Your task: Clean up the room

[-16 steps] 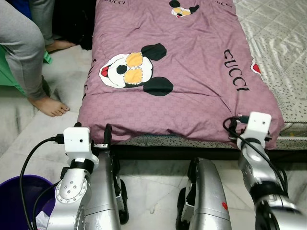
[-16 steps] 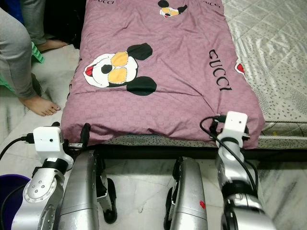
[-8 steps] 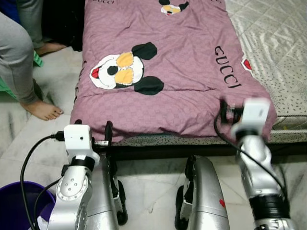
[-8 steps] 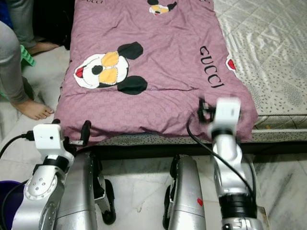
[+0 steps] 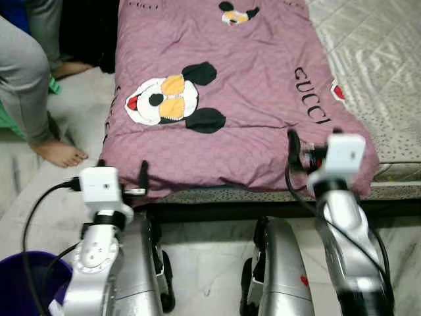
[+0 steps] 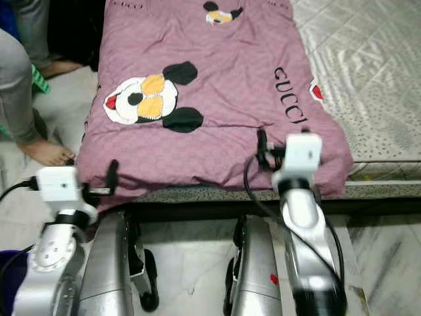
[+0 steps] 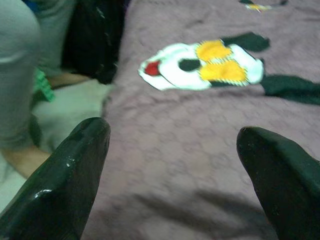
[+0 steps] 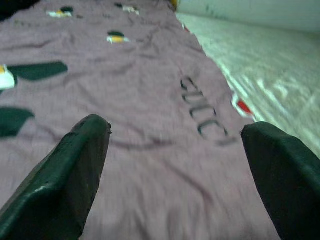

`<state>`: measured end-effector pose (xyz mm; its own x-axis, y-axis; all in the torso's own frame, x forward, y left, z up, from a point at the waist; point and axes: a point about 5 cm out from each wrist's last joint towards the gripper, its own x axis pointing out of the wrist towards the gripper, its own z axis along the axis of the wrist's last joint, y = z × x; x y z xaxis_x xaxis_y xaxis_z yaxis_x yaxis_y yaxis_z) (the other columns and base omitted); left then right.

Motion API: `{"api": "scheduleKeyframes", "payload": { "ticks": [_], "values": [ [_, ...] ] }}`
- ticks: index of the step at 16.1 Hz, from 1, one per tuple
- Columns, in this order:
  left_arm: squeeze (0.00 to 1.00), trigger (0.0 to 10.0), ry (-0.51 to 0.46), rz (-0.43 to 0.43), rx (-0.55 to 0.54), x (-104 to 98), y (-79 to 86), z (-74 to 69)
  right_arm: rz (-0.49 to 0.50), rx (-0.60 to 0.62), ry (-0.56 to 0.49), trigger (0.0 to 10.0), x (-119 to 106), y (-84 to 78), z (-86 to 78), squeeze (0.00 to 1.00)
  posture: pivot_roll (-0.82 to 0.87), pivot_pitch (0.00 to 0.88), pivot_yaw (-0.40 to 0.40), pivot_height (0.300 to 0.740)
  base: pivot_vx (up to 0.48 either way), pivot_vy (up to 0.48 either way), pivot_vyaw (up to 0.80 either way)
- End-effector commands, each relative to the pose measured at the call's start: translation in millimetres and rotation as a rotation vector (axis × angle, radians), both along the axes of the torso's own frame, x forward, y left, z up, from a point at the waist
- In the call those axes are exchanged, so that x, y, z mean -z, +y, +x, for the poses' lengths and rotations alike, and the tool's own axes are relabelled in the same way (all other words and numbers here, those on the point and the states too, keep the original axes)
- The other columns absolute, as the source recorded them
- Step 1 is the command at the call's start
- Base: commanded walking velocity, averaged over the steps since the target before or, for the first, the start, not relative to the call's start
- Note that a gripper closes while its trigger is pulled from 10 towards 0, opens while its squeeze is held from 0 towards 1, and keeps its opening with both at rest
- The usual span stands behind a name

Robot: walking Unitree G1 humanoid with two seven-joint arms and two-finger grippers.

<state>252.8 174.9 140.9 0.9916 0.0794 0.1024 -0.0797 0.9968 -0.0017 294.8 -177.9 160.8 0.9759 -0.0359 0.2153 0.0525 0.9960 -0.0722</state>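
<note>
A mauve blanket (image 5: 243,85) with cartoon mouse prints and black lettering lies spread along the bed. My left gripper (image 5: 123,170) is open at the blanket's near left edge, and its fingers (image 7: 75,170) frame the mouse print with nothing between them. My right gripper (image 5: 316,141) is open too, raised over the near right corner just below the lettering. The black fingers (image 8: 70,165) of that gripper stand wide apart above the cloth and do not touch it.
A white quilted mattress (image 5: 381,52) lies right of the blanket. The dark bed frame (image 5: 217,210) runs along the near edge above the marble floor. A person's legs (image 5: 26,79) and bare foot (image 5: 59,153) stand at the left. A purple bucket (image 5: 26,283) sits at bottom left.
My right arm has risen and swung left, from the blanket's near right edge to above its corner. The left arm has barely moved. The head view has shifted a little.
</note>
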Motion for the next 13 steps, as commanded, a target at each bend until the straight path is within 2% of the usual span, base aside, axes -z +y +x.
{"api": "scheduleKeyframes", "payload": {
  "ticks": [1, 2, 3, 5, 10, 13],
  "values": [
    [0.0, 10.0, 0.004, 0.0, -0.04, 1, 8.1, -6.6, 0.008, -0.009, 0.011, 10.0, 2, 0.3, -5.9, 0.0, 0.03, 0.191, -0.027, 0.532, 0.0, 0.0, 0.0],
    [0.0, 10.0, 0.019, 0.01, -0.05, 5, 12.5, -10.2, 0.007, -0.036, 0.025, 10.0, 5, 5.2, -10.0, 0.0, 0.03, 0.188, -0.026, 0.532, 0.0, 0.0, 0.0],
    [0.0, 10.0, 0.041, 0.023, -0.048, 11, 16.6, -15.6, -0.12, 0.002, 0.031, 10.0, 7, 6.1, -9.7, 0.0, 0.01, 0.181, -0.023, 0.532, 0.0, 0.0, 0.0],
    [0.0, 10.0, 0.051, 0.036, -0.045, 13, 20.9, -20.7, -0.04, -0.06, 0.005, 10.0, 1, 8.0, -8.9, 0.0, 0.01, 0.169, -0.023, 0.532, 0.0, 0.0, 0.0],
    [0.0, 10.0, 0.006, 0.034, -0.047, 2, 22.7, -10.9, -0.025, -0.033, 0.01, 10.0, -4, -0.1, 0.3, 0.0, 0.01, 0.16, -0.023, 0.571, 0.0, 0.0, 0.0],
    [0.0, 10.0, 0.003, 0.031, -0.046, 2, 22.2, -8.0, -0.005, -0.044, 0.007, 10.0, -5, 2.0, 4.3, 0.0, 0.01, 0.155, -0.017, 0.605, 0.0, 0.0, 0.0]
  ]
}}
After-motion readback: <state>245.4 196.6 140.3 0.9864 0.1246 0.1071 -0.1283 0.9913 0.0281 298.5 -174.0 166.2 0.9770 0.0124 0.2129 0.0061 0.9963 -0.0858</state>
